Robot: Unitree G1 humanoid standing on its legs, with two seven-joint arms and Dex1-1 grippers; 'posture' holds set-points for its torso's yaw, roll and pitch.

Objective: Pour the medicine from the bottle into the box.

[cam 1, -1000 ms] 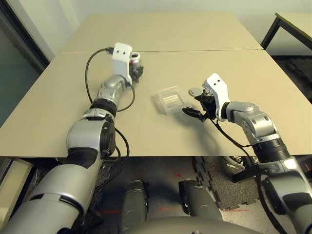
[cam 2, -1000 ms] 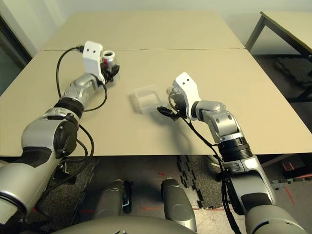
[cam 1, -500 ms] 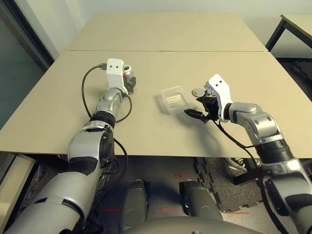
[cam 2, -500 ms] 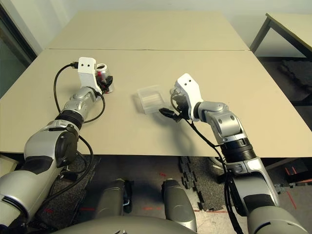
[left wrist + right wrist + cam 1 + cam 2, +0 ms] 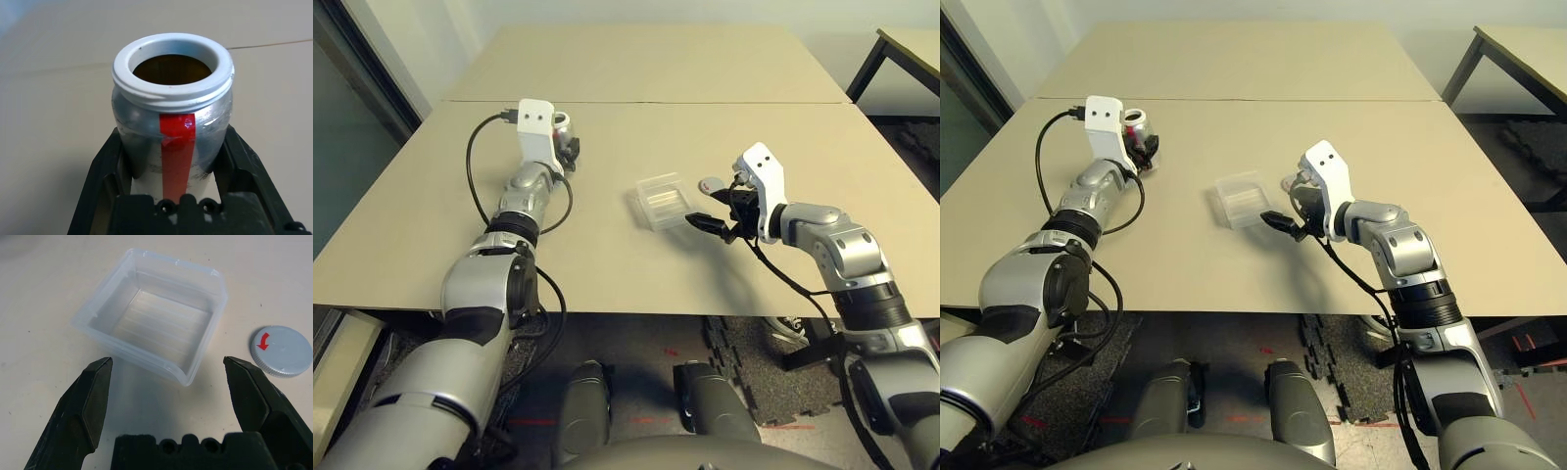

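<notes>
The silvery bottle [image 5: 171, 122] with a red stripe and white rim is held upright, mouth open, above the left of the table [image 5: 607, 264]. My left gripper [image 5: 171, 166] is shut on its sides; the bottle [image 5: 566, 124] shows just behind the wrist. Inside looks dark brown, and the medicine cannot be made out. The clear plastic box [image 5: 151, 330] sits empty mid-table, also seen as the box [image 5: 661, 200]. My right gripper [image 5: 167, 364] is open just in front of it, finger gap narrower than the box, not touching; the right gripper [image 5: 710, 223] hovers low at its right corner.
A flat round grey cap [image 5: 281, 351] with a red arrow lies on the table right of the box, seen too as the cap [image 5: 709, 183]. A seam [image 5: 705, 102] joins a second table behind. A black cable [image 5: 475, 166] loops from the left wrist.
My left gripper has carried the bottle to the left, away from the box. The right gripper has stayed in place, still open at the box.
</notes>
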